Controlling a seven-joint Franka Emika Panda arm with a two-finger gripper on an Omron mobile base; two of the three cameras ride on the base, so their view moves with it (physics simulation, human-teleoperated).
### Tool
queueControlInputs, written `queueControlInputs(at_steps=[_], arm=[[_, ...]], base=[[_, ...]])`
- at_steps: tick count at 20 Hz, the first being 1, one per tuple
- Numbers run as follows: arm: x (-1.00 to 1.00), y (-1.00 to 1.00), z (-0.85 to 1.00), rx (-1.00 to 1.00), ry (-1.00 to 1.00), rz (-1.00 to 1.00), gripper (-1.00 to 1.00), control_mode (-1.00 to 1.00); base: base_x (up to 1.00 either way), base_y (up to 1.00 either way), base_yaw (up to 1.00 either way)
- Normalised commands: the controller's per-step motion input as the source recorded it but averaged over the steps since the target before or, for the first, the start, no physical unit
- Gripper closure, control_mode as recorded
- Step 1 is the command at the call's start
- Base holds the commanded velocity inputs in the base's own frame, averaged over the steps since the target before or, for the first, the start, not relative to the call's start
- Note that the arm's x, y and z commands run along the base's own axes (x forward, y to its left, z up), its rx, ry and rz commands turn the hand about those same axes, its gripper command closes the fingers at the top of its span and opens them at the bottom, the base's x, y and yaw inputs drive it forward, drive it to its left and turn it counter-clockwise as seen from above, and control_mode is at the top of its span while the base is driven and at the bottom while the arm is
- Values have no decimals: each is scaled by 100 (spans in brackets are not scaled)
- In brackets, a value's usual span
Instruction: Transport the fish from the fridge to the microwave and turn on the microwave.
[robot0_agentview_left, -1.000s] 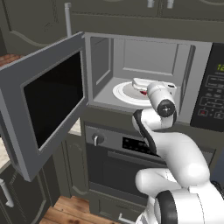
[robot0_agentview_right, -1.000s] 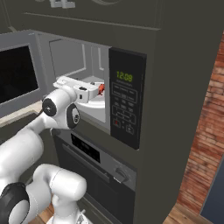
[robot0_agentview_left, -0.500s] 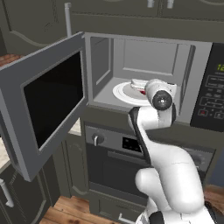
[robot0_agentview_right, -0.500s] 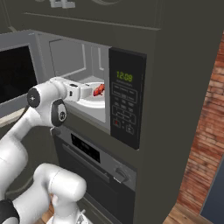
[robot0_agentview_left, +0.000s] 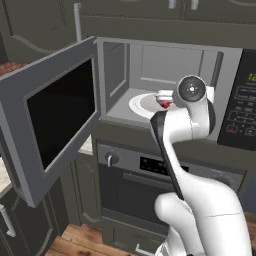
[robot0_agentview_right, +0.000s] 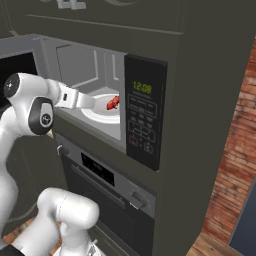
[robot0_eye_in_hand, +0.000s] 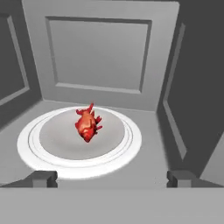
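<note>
- Since the microwave (robot0_agentview_left: 165, 95) already stands with its door (robot0_agentview_left: 50, 125) swung wide and the fish inside, you can count the carrying part of the job as done, judging by how things lie; what is left for you is to bring the arm out of the cavity, shut that door and press the start button.
- You will find the button panel (robot0_agentview_right: 143, 120) off to the gripper's right side in the right base view, its green digits lit, with nothing touching it yet.
- Ahead of the gripper, and a little below it, the white turntable (robot0_eye_in_hand: 131, 144) lies flat on the cavity floor, round and raised in a shallow ring.
- Your gripper (robot0_eye_in_hand: 111, 178) is spread as wide as it goes and has hold of nothing; its two dark tips stand well apart at the near edge of the turntable, with open air between them.
- Straight ahead of the gripper, near the middle of the turntable and clear of both tips, rests the fish (robot0_eye_in_hand: 88, 123).
- Look at it closely: it is small, bright red-orange, with spiky fins and a tail pointing toward the back wall, its blunt head turned toward you. It seems to sit steady on the plate, so I judge it will stay put as you pull back.
</note>
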Motion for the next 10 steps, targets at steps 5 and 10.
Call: queueControlInputs(at_steps=[5, 10], arm=[[-64, 12, -3, -19, 26, 0, -100, -100], [-75, 20, -17, -26, 10, 0, -100, -100]], base=[[0, 0, 0], [0, 0, 0]])
